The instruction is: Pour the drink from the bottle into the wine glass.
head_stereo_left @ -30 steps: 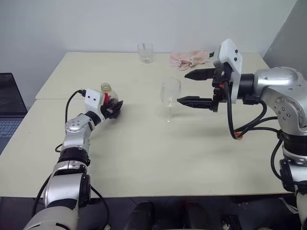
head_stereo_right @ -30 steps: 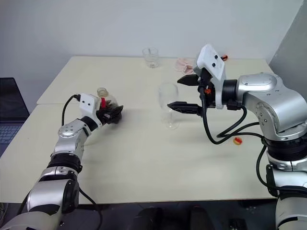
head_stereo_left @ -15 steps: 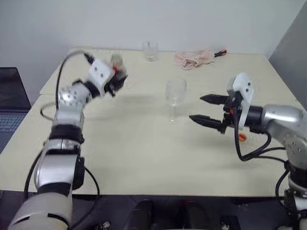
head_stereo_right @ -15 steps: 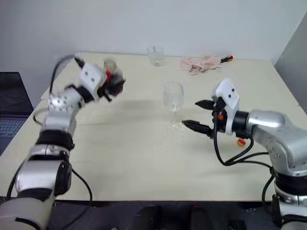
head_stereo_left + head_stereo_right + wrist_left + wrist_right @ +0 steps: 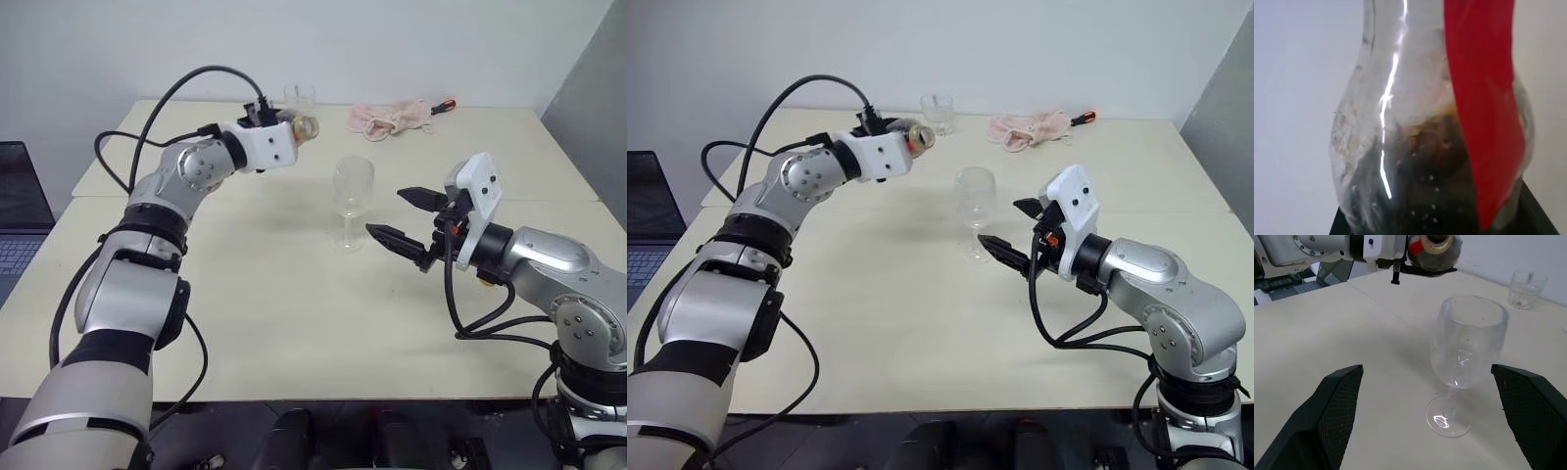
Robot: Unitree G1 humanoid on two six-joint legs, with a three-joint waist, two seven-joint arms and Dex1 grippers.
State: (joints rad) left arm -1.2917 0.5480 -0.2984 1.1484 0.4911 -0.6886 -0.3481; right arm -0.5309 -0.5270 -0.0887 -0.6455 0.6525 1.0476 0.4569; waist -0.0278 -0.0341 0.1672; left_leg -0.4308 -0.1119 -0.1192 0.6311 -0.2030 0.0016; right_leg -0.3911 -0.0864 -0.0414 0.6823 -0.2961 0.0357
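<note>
We see the left hand [image 5: 290,132] clamped on the bottle [image 5: 302,126], held aloft and tipped near level, mouth toward the wine glass [image 5: 352,186] at its 4 o'clock. The glass is empty on the tabletop [image 5: 294,323]; right hand [image 5: 400,217] gapes wide just beside its stem at 3 o'clock.

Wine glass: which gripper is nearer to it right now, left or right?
Right. The right gripper hangs open just beside the wine glass, apart from it. The left gripper, shut on the bottle, is raised farther off, up behind the glass.

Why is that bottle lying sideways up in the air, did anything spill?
The left gripper holds the bottle tipped on its side above the table, open mouth toward the wine glass. No spill shows. The glass looks empty.
</note>
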